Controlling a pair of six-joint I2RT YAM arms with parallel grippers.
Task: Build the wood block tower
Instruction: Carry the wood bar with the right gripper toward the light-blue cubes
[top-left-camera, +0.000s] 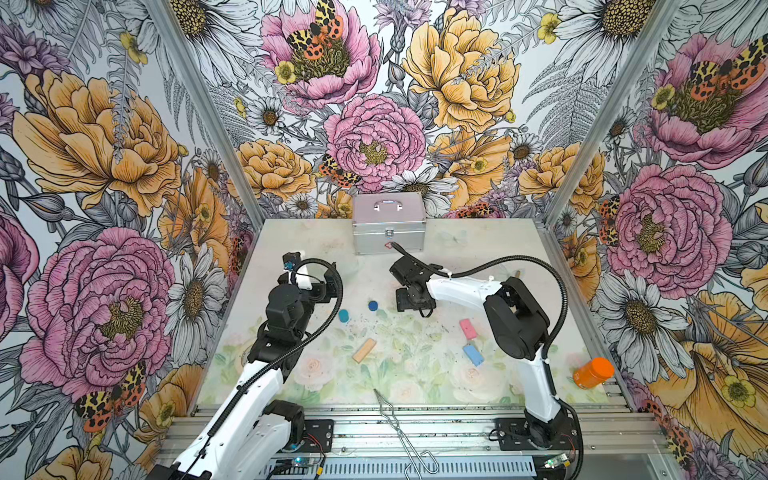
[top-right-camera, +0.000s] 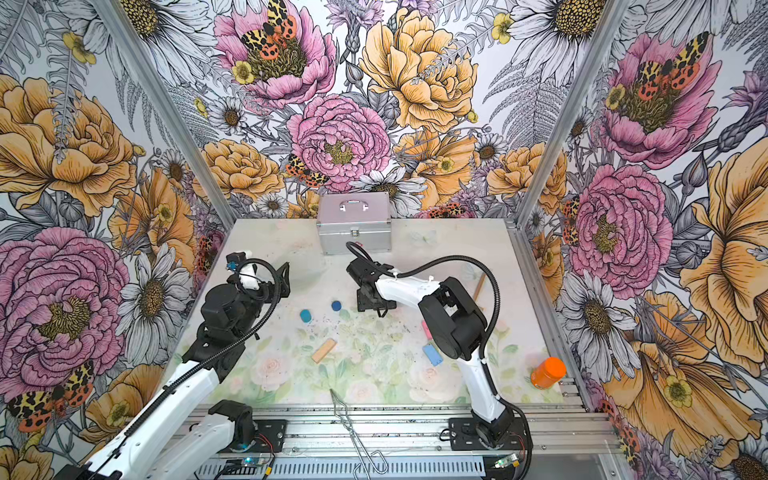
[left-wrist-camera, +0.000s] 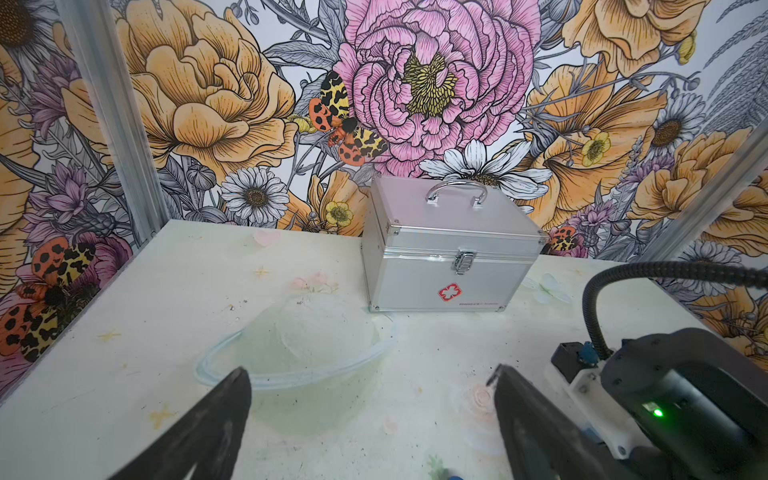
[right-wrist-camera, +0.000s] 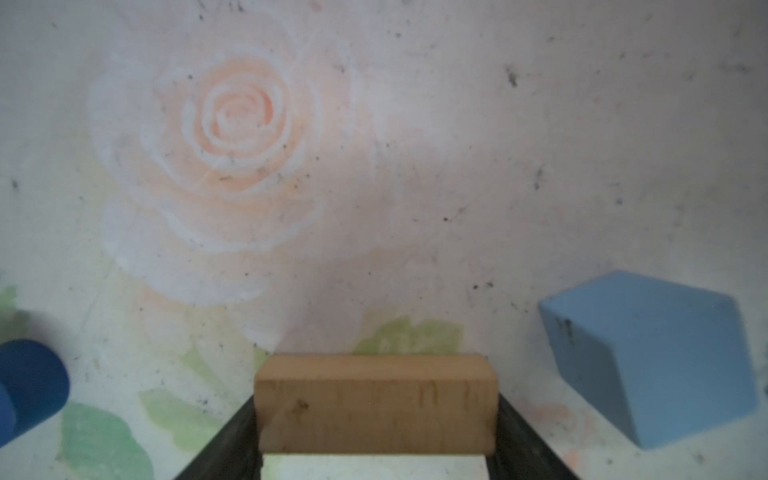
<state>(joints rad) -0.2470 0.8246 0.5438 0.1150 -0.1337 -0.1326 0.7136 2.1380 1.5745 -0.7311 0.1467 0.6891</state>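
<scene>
Right gripper (right-wrist-camera: 376, 432) pinches tan block (right-wrist-camera: 376, 399), long side across jaws. Light blue cube (right-wrist-camera: 652, 357) just beside it; right arm nearer. Left gripper (left-wrist-camera: 372, 386) spread wide, empty.

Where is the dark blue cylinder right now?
In both top views the dark blue cylinder sits on the table near the middle, just left of the right gripper, which grips a tan block, with the teal cylinder on its other side.

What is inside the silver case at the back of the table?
The silver case is closed and latched, so its inside is hidden. Only the outside shows: a handle on top, a red cross on the front.
</scene>
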